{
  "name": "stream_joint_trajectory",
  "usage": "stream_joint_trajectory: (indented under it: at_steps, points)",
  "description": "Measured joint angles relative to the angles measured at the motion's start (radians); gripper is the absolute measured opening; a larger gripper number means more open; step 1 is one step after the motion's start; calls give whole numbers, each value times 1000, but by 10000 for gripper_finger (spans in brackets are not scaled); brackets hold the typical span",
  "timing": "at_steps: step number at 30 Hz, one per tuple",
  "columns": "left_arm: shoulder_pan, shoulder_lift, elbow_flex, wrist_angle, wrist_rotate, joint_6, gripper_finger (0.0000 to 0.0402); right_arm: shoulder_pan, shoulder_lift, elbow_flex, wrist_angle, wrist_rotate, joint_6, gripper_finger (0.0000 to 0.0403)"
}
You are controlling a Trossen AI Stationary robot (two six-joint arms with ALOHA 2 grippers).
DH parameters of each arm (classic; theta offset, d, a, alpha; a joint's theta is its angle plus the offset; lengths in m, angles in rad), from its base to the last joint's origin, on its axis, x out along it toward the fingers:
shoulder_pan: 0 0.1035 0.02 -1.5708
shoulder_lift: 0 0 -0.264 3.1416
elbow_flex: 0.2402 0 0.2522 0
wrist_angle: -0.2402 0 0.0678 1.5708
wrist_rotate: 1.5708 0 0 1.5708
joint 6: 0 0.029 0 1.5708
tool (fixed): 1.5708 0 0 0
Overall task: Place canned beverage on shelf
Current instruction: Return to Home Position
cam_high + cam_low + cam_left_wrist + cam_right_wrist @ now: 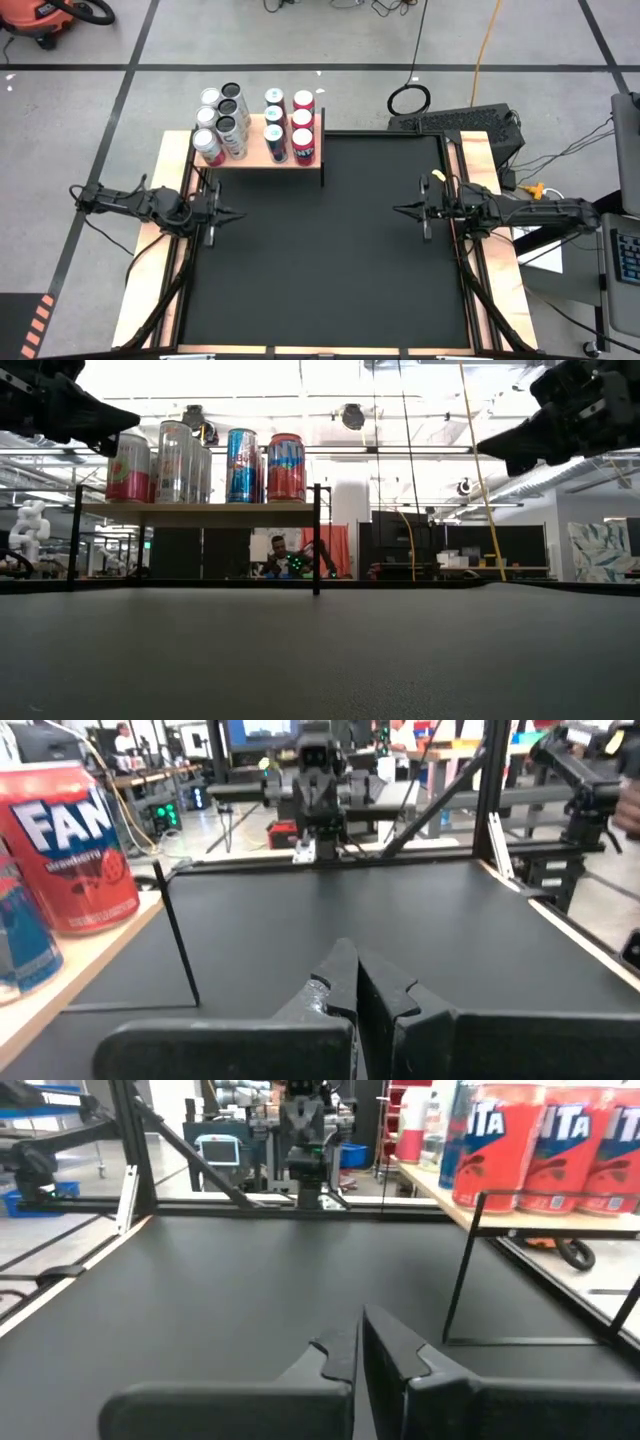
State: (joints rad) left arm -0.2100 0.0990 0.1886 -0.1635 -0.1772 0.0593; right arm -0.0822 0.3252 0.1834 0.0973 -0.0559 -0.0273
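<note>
The pale wood shelf (pixel 262 152) stands on thin black supports at the table's far left. Several cans (pixel 255 125) stand upright on it, red ones (pixel 303 130) at its right end; in the low view they stand in a row (pixel 205 462). My left gripper (pixel 236 214) is shut and empty, above the mat's left edge, just in front of the shelf. My right gripper (pixel 400 209) is shut and empty, above the mat's right side. In each wrist view the fingers meet: left (pixel 352 982), right (pixel 358 1342).
The black mat (pixel 330 260) covers the table between the two arms. A wooden frame (pixel 150 260) runs along the table's sides. A person sits in the room behind the table (pixel 277 555). Cables and a black case lie on the floor beyond the far right corner (pixel 470 120).
</note>
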Motion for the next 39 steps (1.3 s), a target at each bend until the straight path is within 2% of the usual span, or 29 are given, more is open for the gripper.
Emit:
stream_joint_trajectory:
  at_steps: [11,27,34,39]
  points:
    - [0,0,0,-14,0,-22,0,12,1,-147,174,3,48,0]
    - [0,0,-1,-25,-2,-21,0,12,0,-163,136,1,35,0]
    - [0,-28,-89,62,3,-26,0,12,0,-164,111,-5,37,0]
    - [0,-66,-152,132,30,-24,0,12,0,-164,112,-74,41,0]
